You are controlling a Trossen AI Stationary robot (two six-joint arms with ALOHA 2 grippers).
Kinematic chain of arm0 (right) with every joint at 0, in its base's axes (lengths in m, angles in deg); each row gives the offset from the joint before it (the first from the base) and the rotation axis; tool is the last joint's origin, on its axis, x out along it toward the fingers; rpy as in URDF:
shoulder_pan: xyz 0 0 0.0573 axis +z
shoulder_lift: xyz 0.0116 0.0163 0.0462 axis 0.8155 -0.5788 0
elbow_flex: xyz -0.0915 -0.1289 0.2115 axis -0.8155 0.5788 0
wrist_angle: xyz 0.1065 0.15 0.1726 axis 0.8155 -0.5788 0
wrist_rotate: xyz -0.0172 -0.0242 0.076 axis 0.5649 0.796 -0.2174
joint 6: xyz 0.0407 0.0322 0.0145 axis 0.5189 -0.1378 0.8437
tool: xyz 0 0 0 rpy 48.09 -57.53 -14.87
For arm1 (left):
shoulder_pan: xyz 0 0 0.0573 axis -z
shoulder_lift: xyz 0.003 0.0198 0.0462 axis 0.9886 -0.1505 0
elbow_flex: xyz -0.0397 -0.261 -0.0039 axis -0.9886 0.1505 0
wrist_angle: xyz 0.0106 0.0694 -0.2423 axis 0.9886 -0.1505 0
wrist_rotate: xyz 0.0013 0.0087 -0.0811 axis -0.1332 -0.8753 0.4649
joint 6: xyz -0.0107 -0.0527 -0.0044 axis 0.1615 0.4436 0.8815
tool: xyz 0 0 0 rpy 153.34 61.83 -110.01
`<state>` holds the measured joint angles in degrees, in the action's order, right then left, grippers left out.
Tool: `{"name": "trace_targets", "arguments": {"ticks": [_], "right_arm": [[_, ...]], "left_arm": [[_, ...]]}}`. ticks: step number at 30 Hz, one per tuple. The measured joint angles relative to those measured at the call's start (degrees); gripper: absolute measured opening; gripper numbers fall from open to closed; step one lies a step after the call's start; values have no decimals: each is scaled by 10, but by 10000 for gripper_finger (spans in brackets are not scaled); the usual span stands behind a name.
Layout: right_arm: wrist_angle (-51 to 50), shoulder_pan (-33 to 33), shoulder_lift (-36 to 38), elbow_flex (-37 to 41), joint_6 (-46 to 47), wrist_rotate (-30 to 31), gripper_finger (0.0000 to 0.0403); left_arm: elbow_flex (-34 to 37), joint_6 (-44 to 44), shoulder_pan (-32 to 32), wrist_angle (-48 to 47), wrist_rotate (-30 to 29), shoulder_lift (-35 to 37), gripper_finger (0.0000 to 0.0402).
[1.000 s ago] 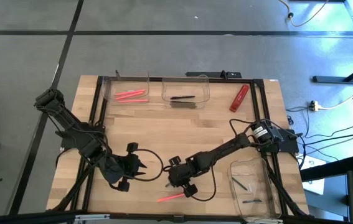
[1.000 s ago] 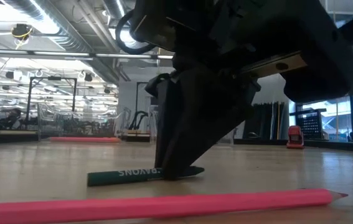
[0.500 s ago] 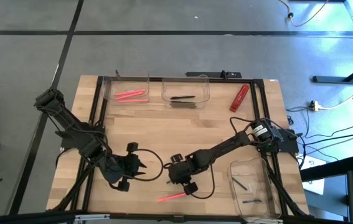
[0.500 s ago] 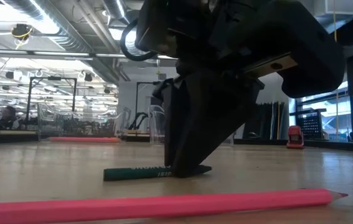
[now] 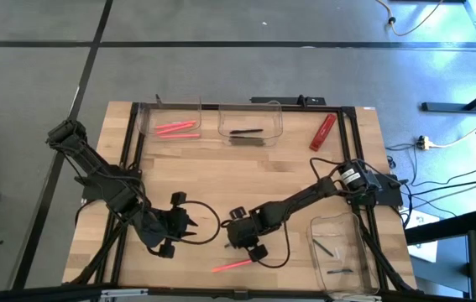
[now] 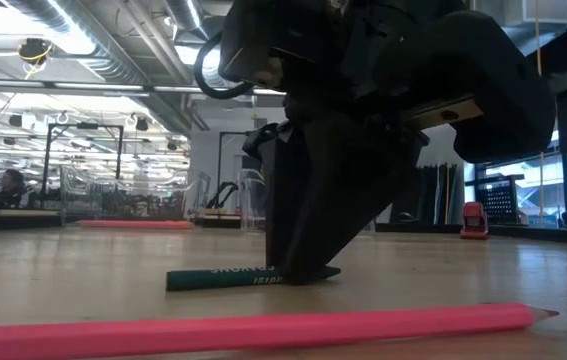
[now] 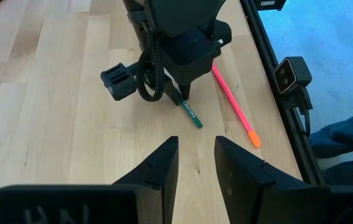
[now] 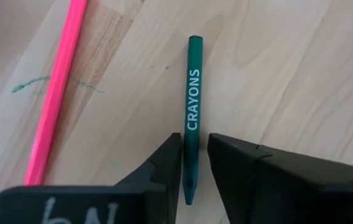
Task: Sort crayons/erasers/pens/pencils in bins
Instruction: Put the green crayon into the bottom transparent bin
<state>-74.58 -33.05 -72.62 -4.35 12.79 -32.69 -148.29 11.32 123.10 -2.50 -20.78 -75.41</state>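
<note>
- Since half a second ago almost nothing has moved: the right gripper (image 8: pixel 194 163) stays planted on the table over the green crayon (image 8: pixel 192 115), which lies where it lay. A second ago the crayon sat a little further toward the low view's left edge and showed its lettering upside down.
- The right gripper's fingers stand narrow, one on each side of the crayon's pointed end; the crayon rests flat on the wood between them.
- The left gripper (image 7: pixel 196 163) hovers near the table's front edge, its fingers a small gap apart and empty, pointing at the right gripper.
- A pink pencil (image 5: pixel 231 266) lies just beside the crayon, nearer the front edge.
- Three bins stand on the table: the far-left bin (image 5: pixel 143 120) holds pink sticks, the far-middle bin (image 5: pixel 275 117) holds a black pen (image 5: pixel 246 132), and the front-right bin (image 5: pixel 315 226) holds short dark sticks.
- A red object (image 5: pixel 322 132) lies near the far right corner.
- The table (image 5: pixel 288 172) is pale wood; beyond it the low view shows an open workshop with ceiling lights.
</note>
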Motion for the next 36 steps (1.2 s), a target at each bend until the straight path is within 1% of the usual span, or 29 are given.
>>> {"name": "trace_targets", "arguments": {"ticks": [3, 7, 9, 15, 19, 23, 31, 36], "right_arm": [[0, 0, 0, 0, -13, 0, 71], [0, 0, -1, 0, -13, -5, 24], [-1, 0, -1, 0, -15, -13, 13], [0, -1, -2, 1, 6, -28, 12], [2, -1, -2, 1, 25, -25, 12], [5, 0, -2, 2, 50, -24, 23], [8, 0, 2, 0, 52, -25, 15], [-16, 0, 0, -22, 52, -25, 19]], "left_arm": [[0, 0, 0, 0, 0, 0, 96], [0, 0, 0, 0, 0, 0, 96], [0, 0, 0, 0, 0, 0, 96], [0, 0, 0, 0, 0, 0, 96], [0, 0, 0, 0, 0, 0, 96], [0, 1, 0, 0, 0, 0, 96], [0, 0, 0, 0, 0, 0, 96], [0, 0, 0, 0, 0, 0, 96]]}}
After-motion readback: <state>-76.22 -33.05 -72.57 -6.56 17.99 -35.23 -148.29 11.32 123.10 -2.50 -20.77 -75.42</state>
